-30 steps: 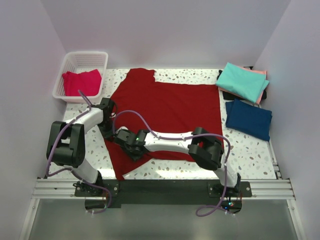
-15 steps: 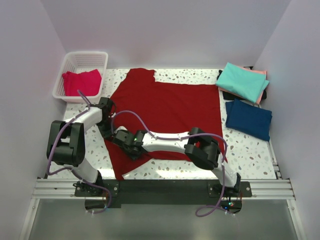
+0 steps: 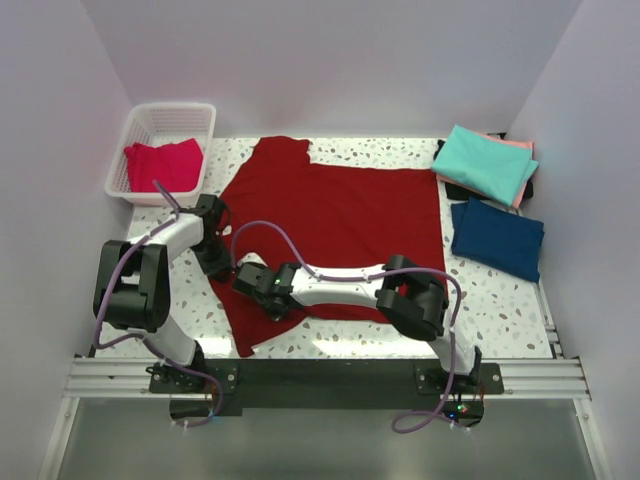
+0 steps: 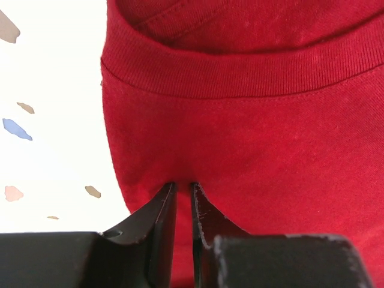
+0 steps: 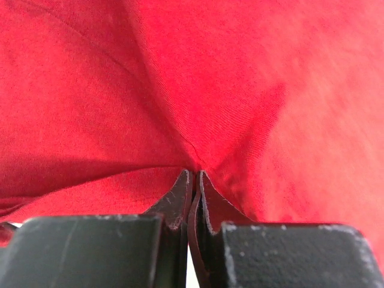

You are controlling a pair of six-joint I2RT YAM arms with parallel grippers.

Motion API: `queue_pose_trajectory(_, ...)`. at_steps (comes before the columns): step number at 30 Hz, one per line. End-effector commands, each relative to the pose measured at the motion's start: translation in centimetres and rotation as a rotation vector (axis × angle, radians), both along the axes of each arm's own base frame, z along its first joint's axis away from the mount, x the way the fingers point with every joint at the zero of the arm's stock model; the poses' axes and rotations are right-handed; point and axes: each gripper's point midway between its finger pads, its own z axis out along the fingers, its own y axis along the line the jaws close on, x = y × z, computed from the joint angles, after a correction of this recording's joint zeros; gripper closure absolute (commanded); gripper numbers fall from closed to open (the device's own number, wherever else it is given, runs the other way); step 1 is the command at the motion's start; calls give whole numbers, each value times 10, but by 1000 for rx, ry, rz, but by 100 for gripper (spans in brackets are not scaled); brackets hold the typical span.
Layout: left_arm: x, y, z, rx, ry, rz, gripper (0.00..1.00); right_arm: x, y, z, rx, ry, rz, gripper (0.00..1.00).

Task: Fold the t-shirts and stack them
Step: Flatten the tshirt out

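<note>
Left gripper (image 4: 182,188) almost closed; right gripper (image 5: 195,176) pinched closed.

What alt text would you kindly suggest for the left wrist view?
The left end effector is near the edge of a dark red shirt, whose ribbed band runs across the top. White speckled table shows at the frame's left side.

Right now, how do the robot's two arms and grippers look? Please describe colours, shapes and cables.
The left arm and right arm have white tube links between bulky black joint housings. A lilac cable loops loosely along each. A small green light glows near the right wrist. The left gripper and right gripper each have two black, tapered, pointed fingers with scuffed edges.
</note>
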Motion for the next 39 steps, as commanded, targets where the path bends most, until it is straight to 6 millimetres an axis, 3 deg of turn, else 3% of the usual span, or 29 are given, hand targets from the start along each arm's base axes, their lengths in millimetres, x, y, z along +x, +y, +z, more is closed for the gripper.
queue_pose_trajectory(1,5,12,-19,37,10,12,82,-7,-17,40,38,-1,-35,99)
queue_pose_trajectory(6,13,16,-20,53,5,20,82,-29,-32,54,56,76,7,95)
queue_pose_trajectory(17,33,21,-19,75,-6,20,84,-83,-62,50,53,265,106,93)
queue_pose_trajectory(20,37,22,-15,85,-16,21,84,-101,-69,48,57,339,143,82)
queue_pose_trajectory(22,38,23,-13,92,-19,19,84,-107,-73,50,61,354,162,66)
queue_pose_trajectory(25,39,25,-9,100,-30,21,84,-107,-78,58,61,334,157,60)
queue_pose_trajectory(28,39,27,-3,109,-47,17,85,-94,-81,72,64,261,126,59)
queue_pose_trajectory(32,39,31,15,129,-86,-2,87,-57,-90,89,24,78,4,58)
queue_pose_trajectory(33,38,34,20,146,-97,-5,87,-38,-93,95,12,1,-50,57)
queue_pose_trajectory(35,36,40,36,174,-119,-5,86,-20,-103,99,-10,-36,-135,56)
queue_pose_trajectory(39,27,44,61,194,-157,-10,85,48,-139,97,29,-32,-389,56)
